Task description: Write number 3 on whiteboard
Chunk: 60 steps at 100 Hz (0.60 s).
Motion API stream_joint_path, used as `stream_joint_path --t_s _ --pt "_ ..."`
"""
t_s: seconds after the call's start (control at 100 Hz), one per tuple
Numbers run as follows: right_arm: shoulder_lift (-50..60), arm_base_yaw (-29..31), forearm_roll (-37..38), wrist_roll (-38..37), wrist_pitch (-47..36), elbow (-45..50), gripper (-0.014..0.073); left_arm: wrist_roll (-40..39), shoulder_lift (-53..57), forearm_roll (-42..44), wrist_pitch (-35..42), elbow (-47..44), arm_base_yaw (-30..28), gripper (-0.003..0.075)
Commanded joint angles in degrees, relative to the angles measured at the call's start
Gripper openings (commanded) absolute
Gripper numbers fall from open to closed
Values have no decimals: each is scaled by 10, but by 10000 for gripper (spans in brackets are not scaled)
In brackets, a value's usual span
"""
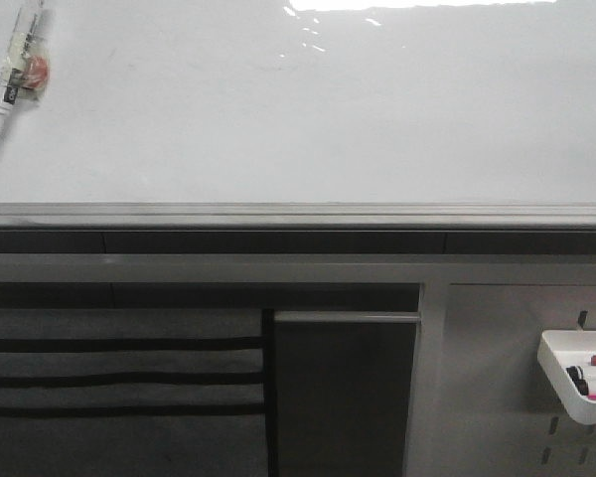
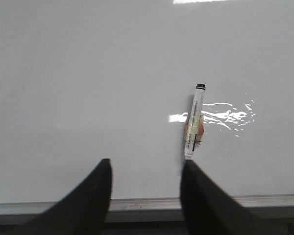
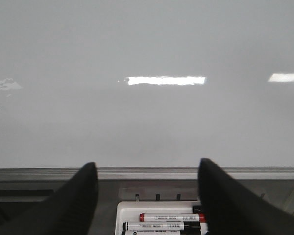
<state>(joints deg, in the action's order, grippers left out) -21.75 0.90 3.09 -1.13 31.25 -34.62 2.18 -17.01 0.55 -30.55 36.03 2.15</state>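
Left tool (image 2: 146, 196): two dark tapered fingers (image 2: 90, 203) spread wide apart, nothing held between them; right tool (image 3: 147, 200): two dark fingers (image 3: 73, 205) likewise parted with an empty gap; neither arm nor either tool visible in the front view.

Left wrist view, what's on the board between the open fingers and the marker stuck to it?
Nothing: in the left wrist view, only bare whiteboard lies between the left gripper and the marker; no writing shows.
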Motion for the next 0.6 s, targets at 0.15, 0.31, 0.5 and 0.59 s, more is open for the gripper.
stream_joint_path --t_s 0.15,0.31,0.5,0.59 --pt "-10 2 8 5 -49 -18 520 -9 -11 0 45 10 -1 547" --pt "-10 2 6 5 -49 -18 520 -9 -11 -5 45 10 -1 547" --pt "-10 2 -31 5 -45 -18 519 -9 -13 -39 58 4 -1 547" --pt "-10 2 -63 11 -34 -18 519 1 -32 -39 59 2 -1 547"
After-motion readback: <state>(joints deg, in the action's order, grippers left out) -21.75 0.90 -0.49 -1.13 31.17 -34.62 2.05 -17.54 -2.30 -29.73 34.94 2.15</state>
